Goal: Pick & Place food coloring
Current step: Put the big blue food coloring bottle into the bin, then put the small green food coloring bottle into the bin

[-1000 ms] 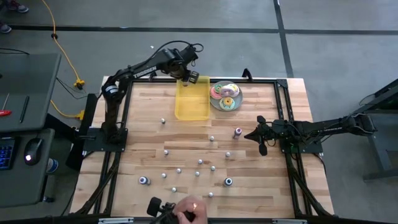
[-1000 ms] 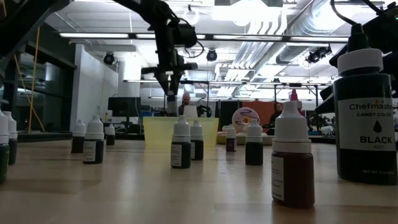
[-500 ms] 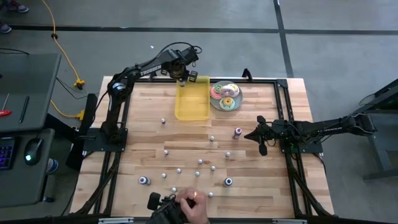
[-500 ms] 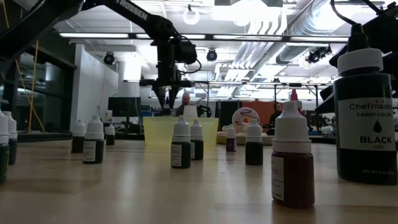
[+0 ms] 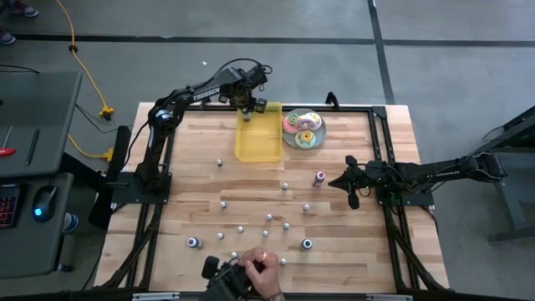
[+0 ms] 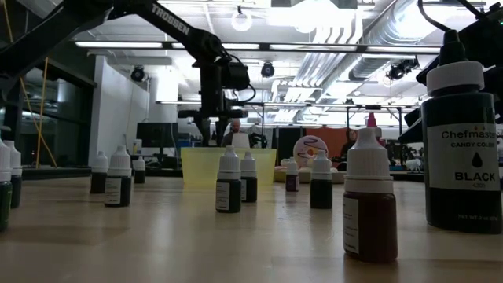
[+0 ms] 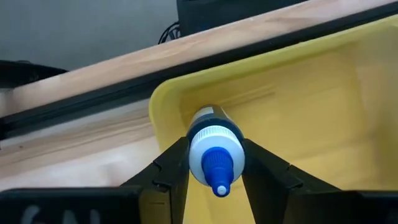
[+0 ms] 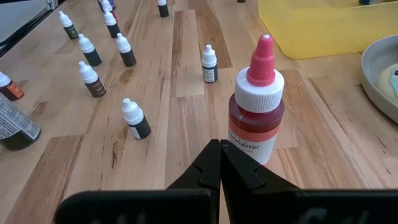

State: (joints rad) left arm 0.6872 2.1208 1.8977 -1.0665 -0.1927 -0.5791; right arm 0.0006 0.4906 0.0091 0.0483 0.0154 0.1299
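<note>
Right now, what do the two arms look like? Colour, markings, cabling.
Both are dark, slim, jointed arms. The left arm carries white lettering along its upper link and a loop of black cable near its wrist. The right arm is the same dark build with no lettering legible. Each ends in a black two-finger gripper, left and right, with angular wedge-shaped jaws.

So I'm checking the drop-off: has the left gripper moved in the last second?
Yes. In the low view the left gripper has come down slightly over the yellow tray.
</note>
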